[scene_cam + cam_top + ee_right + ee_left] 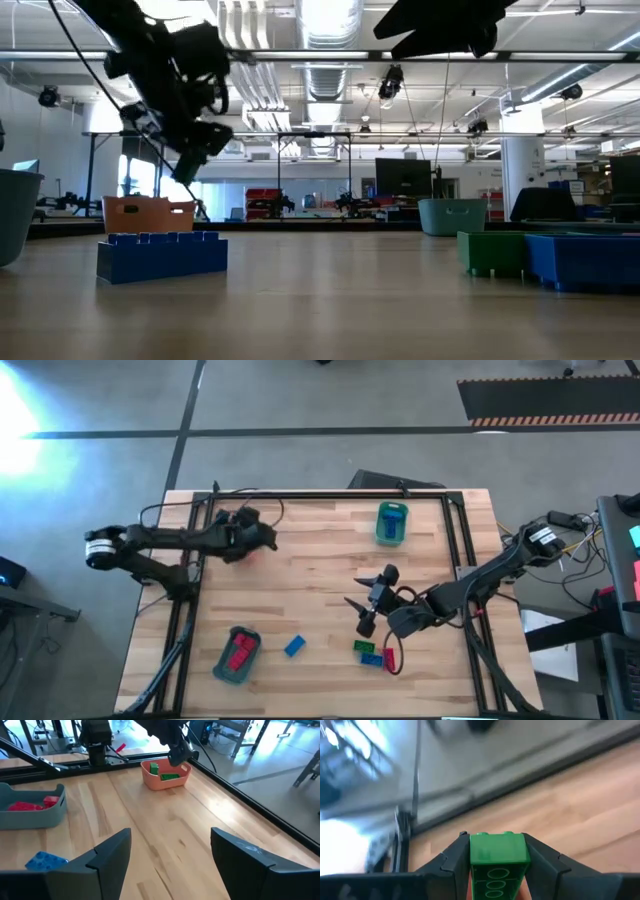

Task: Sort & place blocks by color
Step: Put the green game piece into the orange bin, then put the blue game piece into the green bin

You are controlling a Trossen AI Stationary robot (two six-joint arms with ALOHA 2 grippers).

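Note:
My left gripper (247, 538) hangs over the far left of the table, above the orange-red tray (165, 779), which holds green blocks (170, 776). It is shut on a green block (498, 855). My right gripper (364, 601) is open, above bare wood right of centre, touching nothing. A blue block (294, 646) lies near the front, and shows in the low view as the blue block (160, 255). Green, blue and red blocks (373, 653) lie together in front of the right gripper. The teal tray (237, 655) holds red blocks (30, 805). The green tray (391, 523) holds blue blocks. My left gripper pinches the green block between its two fingers, one finger (451, 865) on each long side (475, 857). The block's hollow underside (495, 885) faces the camera and its studs (492, 835) point away. It is lifted clear of the table, above the orange-red tray.
A black frame rail (330, 495) runs along the table's far edge, with more rails down both sides. Bare wood lies open in the middle of the table (310, 575). Cables and equipment sit off the right edge (590, 560).

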